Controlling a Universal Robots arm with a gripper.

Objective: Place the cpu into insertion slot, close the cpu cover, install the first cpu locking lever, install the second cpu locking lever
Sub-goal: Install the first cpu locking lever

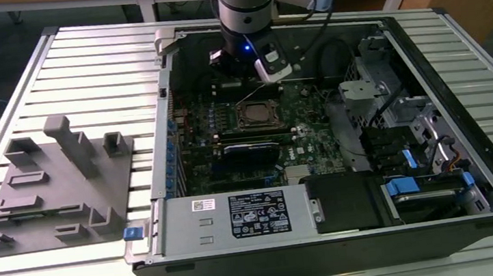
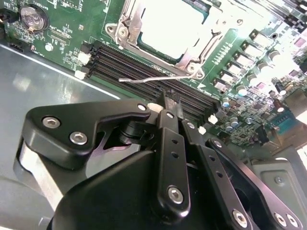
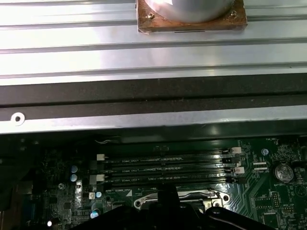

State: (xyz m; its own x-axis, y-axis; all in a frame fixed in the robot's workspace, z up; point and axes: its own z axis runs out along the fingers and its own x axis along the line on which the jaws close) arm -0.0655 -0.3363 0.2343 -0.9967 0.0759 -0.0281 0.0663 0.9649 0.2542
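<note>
cpu point(image 2: 168, 21) lies flat in the insertion slot point(image 1: 258, 114), on the green board inside the open computer case point(image 1: 169, 187), which stands on the slatted surface point(image 1: 82, 59). In the second wrist view the chip's top shows as a pale square through the window of the cpu cover point(image 2: 128, 19). The frame appears to be folded down over it, presumably so that it can bear evenly on the chip's edges.

One thin wire locking lever point(image 2: 153, 79) runs loose along the near side of the socket, over the memory slots point(image 2: 134, 64). It is judged not yet hooked under its catch. The state of the other lever cannot be made out.

The pincer point(image 2: 165, 98) hangs over the memory slots, just beside the free lever and on the side away from the socket. Its fingers point(image 2: 170, 139) are drawn together to a narrow tip with nothing seen between them. Contact with the wire cannot be confirmed. A closed tip so placed would suit pressing a thin wire rather than gripping it.

A grey parts fixture point(image 1: 50, 186) sits on the surface at the exterior view's left, well apart from the work
</note>
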